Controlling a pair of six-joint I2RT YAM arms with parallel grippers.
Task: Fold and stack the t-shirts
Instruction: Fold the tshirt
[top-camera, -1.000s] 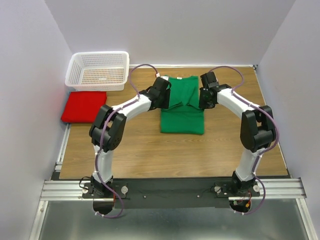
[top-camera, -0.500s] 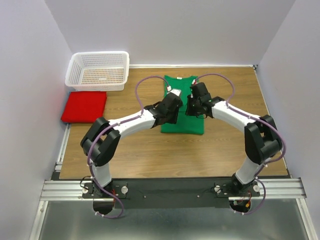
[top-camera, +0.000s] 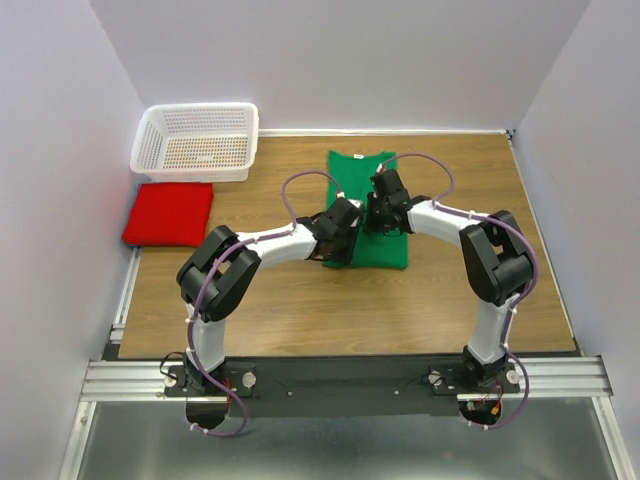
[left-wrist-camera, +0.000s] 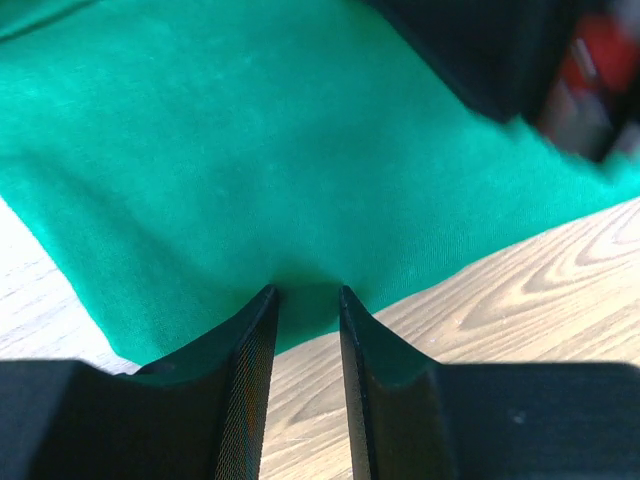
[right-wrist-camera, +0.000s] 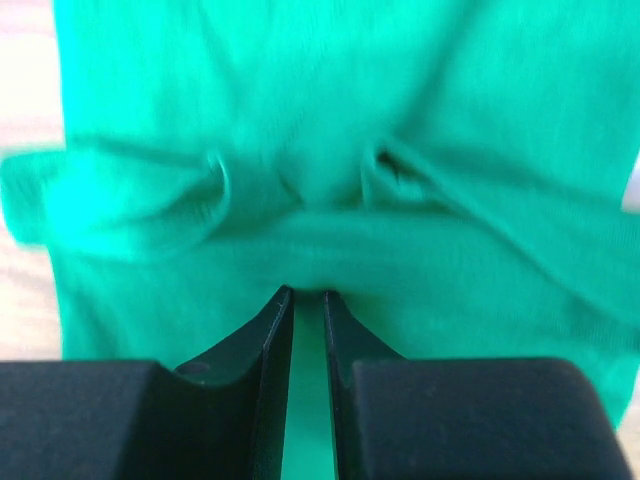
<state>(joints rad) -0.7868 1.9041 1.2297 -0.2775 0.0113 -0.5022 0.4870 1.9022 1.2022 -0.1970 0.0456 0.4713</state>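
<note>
On the wooden table (top-camera: 300, 300), my left gripper (left-wrist-camera: 303, 292) has its jaws narrow and is just over the near left edge of the green t-shirt (top-camera: 365, 170). A little farther, the right gripper (right-wrist-camera: 308, 292) is almost closed above this shirt. Far left, the folded red t-shirt (top-camera: 168, 213) lies outside the white perforated basket (top-camera: 200, 108), just beside its near wall.

In the overhead view, the left arm (top-camera: 265, 243) and right arm (top-camera: 445, 215) bend inward, their wrists almost meeting at the frame's centre. The left gripper (left-wrist-camera: 305, 292) and right gripper (right-wrist-camera: 307, 292) are each just over the green t-shirt (left-wrist-camera: 250, 150) with narrowed jaws.
</note>
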